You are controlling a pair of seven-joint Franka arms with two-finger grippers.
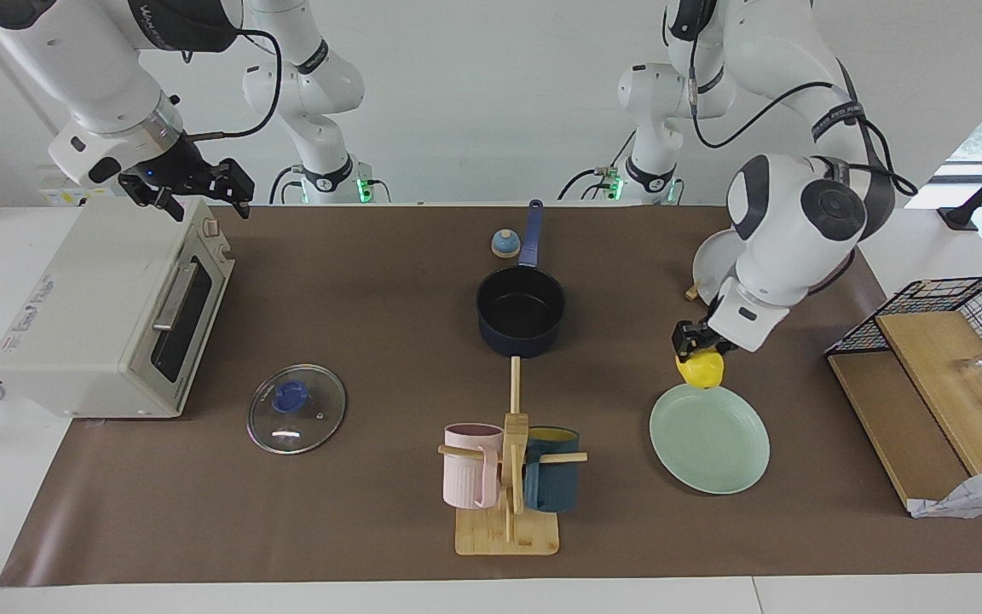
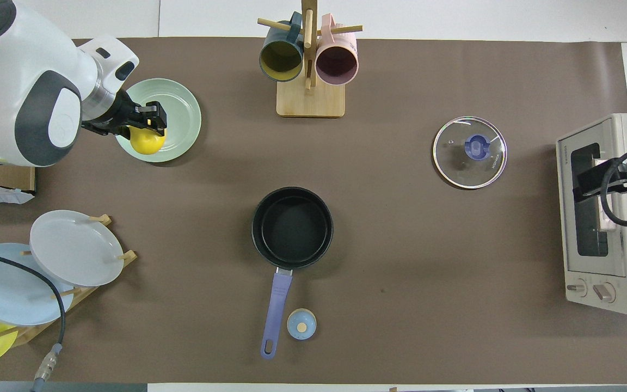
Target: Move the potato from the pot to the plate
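Pinched between the jaws of the left gripper (image 1: 699, 351), the potato (image 1: 701, 369) hangs over the edge of the plate (image 1: 710, 438) that lies farther from the robots, at the left arm's end of the table. The jaws of the right gripper (image 1: 193, 189), which waits over the toaster oven (image 1: 107, 315), are spread. Empty, the pot (image 1: 521, 311) stands mid-table with its handle toward the robots, and no writing on the oven or the glass lid (image 1: 296, 408) is legible.
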